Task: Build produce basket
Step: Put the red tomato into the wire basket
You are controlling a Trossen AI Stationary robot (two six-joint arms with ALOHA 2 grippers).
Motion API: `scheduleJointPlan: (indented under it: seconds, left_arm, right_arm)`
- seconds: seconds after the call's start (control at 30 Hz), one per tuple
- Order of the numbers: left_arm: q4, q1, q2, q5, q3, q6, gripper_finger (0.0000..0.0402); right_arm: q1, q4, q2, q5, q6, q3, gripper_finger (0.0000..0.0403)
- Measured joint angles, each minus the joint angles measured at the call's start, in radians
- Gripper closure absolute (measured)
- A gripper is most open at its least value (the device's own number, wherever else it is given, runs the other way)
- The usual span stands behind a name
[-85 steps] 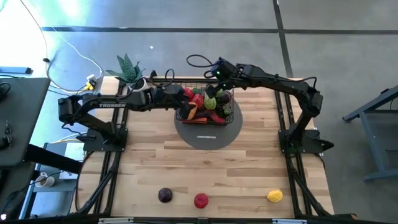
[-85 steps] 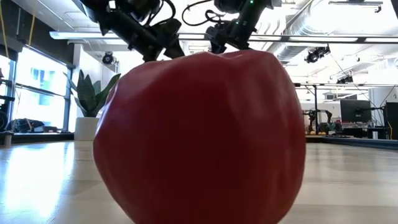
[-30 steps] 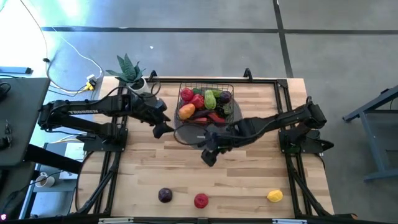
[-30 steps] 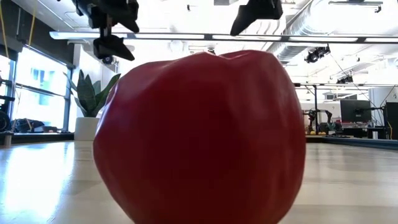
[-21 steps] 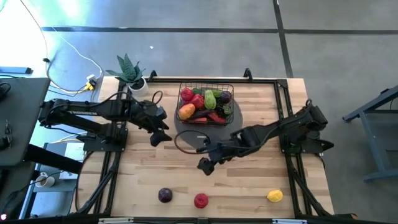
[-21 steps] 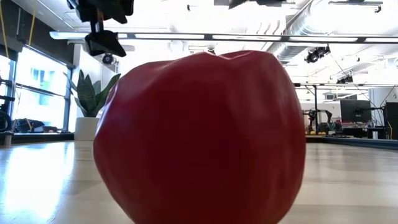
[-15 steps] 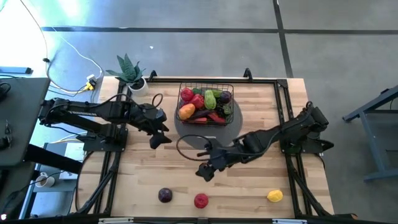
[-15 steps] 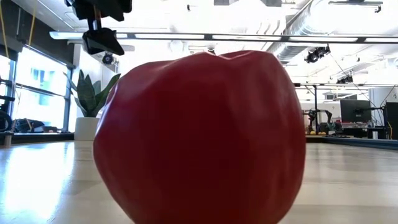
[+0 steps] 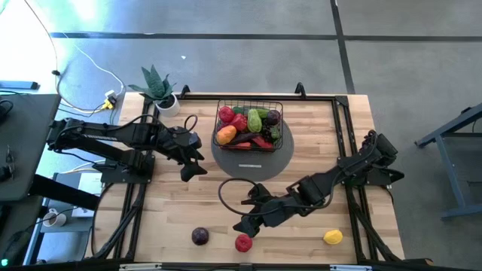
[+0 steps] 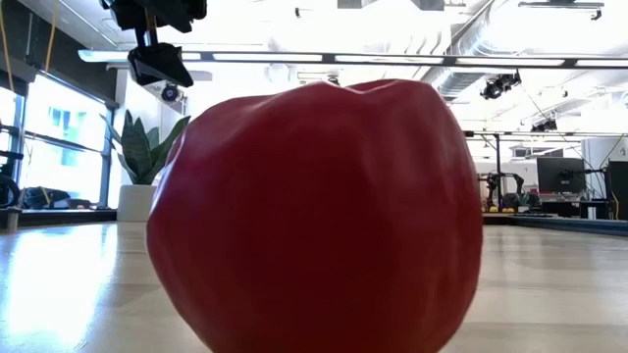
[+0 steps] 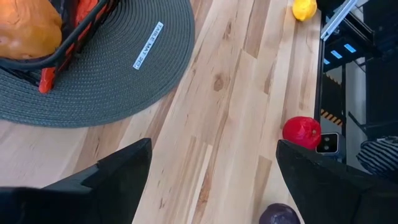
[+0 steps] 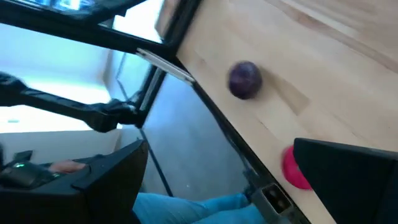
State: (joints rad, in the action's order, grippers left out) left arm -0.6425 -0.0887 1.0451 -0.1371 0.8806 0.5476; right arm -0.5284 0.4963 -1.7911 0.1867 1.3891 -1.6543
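Above red fruit point(image 9: 242, 242): right pincer point(image 9: 242, 225), open, empty.

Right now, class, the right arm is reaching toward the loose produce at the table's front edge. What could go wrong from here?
1. The red fruit lies close to the table's front edge; a nudge from the right tool, open well above it, might roll it off.
2. The purple fruit sits nearby and could be knocked.
3. The basket already looks full; added pieces might tumble out.

Black wire basket point(image 9: 249, 103); grey woven disc point(image 9: 251, 156).
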Motion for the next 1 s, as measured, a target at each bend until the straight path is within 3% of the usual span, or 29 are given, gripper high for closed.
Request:
scheduleJointPlan:
  seconds: [0.1,0.3,0.77,1.0]
  left_arm:
    - [-0.005,0.0,0.0,0.001,0.0,0.0,0.0067]
    - [-0.026,0.0,0.0,0.029,0.0,0.027,0.0067]
    - [-0.154,0.016,0.0,0.108,0.0,0.281,0.0067]
    - [-0.155,0.041,0.0,0.119,0.0,0.318,0.0067]
  right_arm:
    - [-0.005,-0.049,-0.003,0.032,-0.064,0.0,0.0018]
    - [-0.008,-0.029,-0.004,0.076,-0.346,0.0,0.0018]
    - [-0.007,-0.038,-0.004,0.064,-0.963,0.0,0.0018]
    - [-0.037,-0.098,-0.069,0.01,-1.154,0.0,0.0018]
